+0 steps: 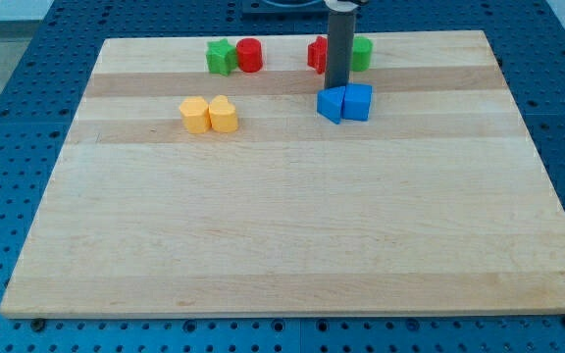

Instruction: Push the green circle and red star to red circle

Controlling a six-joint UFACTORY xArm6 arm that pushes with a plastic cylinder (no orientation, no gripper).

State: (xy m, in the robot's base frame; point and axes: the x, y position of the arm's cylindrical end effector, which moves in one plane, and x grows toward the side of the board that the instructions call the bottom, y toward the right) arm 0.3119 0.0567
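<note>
Camera view: tip [336, 88] between red star [317, 53], green circle [361, 53].

Upright dark rod from the view's top, my tip [336, 88] down at board level.

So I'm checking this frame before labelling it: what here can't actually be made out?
- Red star, camera view: mostly hidden behind my rod, only its left part shows.
- Green circle, camera view: its left side is covered by the rod, so contact with the star cannot be judged.
- My tip: its very end meets the top edge of the two blue blocks; whether it touches them is unclear.
- The arm above the rod is cut off by the view's top.
</note>
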